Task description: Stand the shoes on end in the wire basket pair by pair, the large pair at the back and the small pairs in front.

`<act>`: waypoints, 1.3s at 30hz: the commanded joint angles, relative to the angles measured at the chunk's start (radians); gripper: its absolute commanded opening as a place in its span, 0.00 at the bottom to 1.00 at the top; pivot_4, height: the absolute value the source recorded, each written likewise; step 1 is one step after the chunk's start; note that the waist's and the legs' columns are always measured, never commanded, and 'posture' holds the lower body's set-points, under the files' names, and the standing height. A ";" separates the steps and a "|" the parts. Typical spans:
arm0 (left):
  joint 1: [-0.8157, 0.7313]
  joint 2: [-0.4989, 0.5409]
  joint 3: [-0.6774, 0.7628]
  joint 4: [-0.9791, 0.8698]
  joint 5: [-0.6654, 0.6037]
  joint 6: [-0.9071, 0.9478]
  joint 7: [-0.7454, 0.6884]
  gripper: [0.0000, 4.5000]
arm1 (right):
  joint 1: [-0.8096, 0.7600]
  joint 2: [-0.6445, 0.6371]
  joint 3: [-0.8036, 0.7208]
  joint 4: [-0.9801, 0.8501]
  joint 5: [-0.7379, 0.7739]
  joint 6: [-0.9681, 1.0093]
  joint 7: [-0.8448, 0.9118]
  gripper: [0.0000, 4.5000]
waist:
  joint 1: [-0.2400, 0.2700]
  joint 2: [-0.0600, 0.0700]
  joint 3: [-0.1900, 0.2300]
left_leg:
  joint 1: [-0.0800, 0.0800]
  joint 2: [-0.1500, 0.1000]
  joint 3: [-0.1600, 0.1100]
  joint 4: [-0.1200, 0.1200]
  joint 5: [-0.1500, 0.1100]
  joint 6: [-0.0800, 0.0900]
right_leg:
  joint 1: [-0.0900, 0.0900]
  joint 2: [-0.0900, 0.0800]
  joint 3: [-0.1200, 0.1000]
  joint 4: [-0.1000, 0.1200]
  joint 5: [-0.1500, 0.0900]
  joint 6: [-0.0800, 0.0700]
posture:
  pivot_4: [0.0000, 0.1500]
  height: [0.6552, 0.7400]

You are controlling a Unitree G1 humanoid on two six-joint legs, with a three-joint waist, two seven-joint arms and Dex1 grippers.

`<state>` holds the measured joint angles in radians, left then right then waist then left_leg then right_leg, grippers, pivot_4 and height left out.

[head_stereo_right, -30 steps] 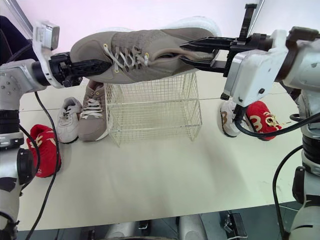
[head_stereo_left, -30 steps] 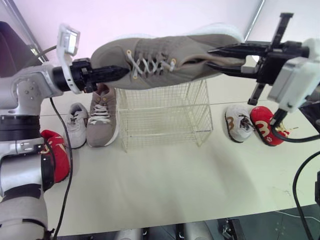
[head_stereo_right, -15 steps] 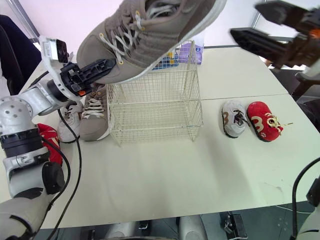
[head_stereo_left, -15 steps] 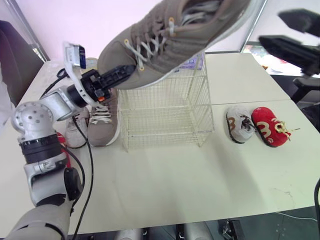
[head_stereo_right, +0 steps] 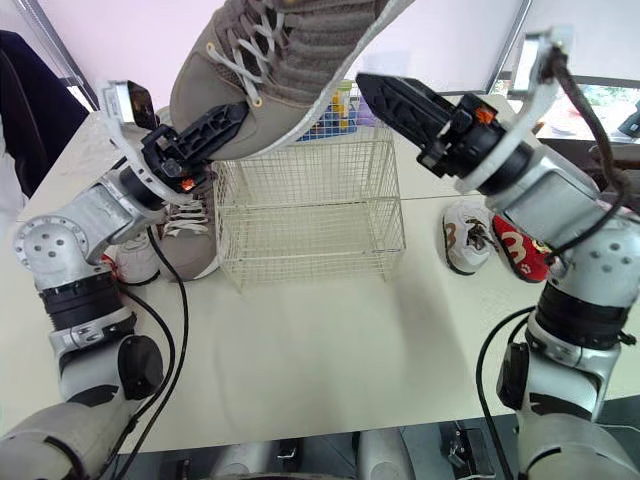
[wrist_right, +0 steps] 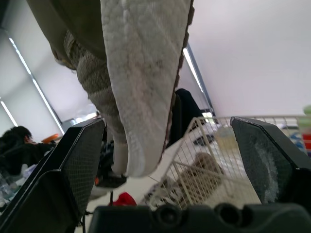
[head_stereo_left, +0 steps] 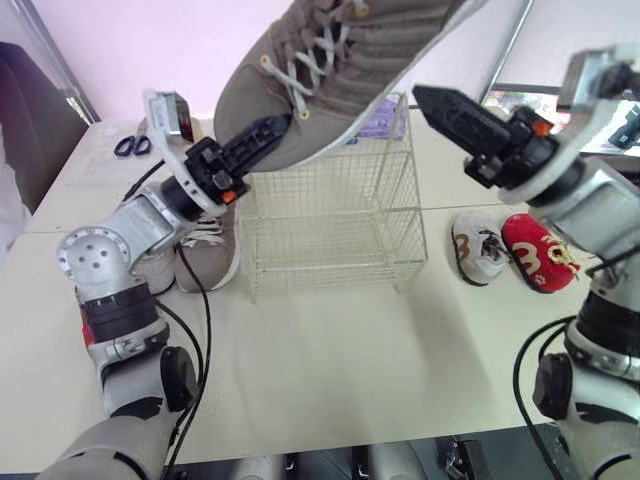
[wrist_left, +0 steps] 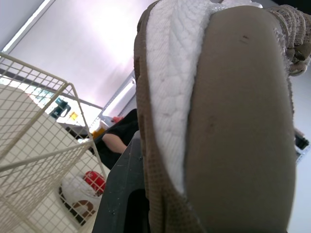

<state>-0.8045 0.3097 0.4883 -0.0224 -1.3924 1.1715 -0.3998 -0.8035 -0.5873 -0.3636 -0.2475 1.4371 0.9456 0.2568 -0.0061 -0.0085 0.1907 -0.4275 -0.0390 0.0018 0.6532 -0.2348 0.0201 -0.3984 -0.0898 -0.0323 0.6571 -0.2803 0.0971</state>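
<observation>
Above the wire basket [head_stereo_left: 330, 215], the left gripper [head_stereo_left: 262, 138] clamps the toe of the big taupe shoe [head_stereo_left: 350, 60], heel tilted upward. The right gripper [head_stereo_left: 450, 112] hangs beside the basket's top, fingers spread wide, gripping nothing.

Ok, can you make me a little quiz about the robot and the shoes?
1. True or false: the right gripper is open.
2. What holds the big shoe? A) the left gripper B) the right gripper C) both
3. How many small shoes lie to the right of the basket?

Key: 1 true; 2 A; 3 two.
</observation>
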 commanded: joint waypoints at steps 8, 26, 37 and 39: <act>0.096 -0.006 -0.046 -0.077 -0.145 -0.054 0.115 0.16 | -0.131 0.004 0.030 0.070 -0.037 -0.058 0.117 0.99 | -0.005 0.000 0.000 | 0.000 0.000 0.000 -0.001 0.000 0.000 | -0.001 0.000 0.000 0.000 0.000 0.000 | 1.00 1.00; 0.212 0.061 -0.164 -0.179 -0.241 -0.109 0.150 0.16 | -0.218 0.058 0.091 0.149 -0.119 -0.056 0.178 0.41 | -0.004 0.000 0.000 | 0.000 0.000 0.000 -0.002 0.000 0.000 | -0.001 0.000 0.000 -0.001 0.000 0.000 | 1.00 1.00; 0.230 0.168 -0.188 -0.202 -0.185 -0.130 0.089 0.48 | -0.243 0.051 0.061 0.164 -0.114 -0.030 0.174 0.37 | -0.005 0.000 0.000 | 0.000 0.000 0.000 -0.003 0.000 0.000 | -0.001 0.000 0.000 -0.003 0.000 -0.001 | 1.00 1.00; 0.223 0.239 -0.174 -0.210 -0.159 -0.120 0.005 0.57 | -0.263 0.026 0.052 0.187 -0.120 -0.022 0.189 0.37 | -0.004 0.000 0.000 | 0.000 0.000 0.000 -0.003 0.000 0.000 | -0.001 0.000 0.000 -0.003 0.000 -0.001 | 1.00 1.00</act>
<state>-0.5598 0.4600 0.3246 -0.1953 -1.5783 1.0248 -0.2882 -0.9972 -0.5332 -0.2735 -0.0572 1.2979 0.9321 0.4256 -0.0102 -0.0085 0.1907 -0.4276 -0.0389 0.0018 0.6495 -0.2349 0.0202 -0.3991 -0.0902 -0.0322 0.6534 -0.2802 0.0963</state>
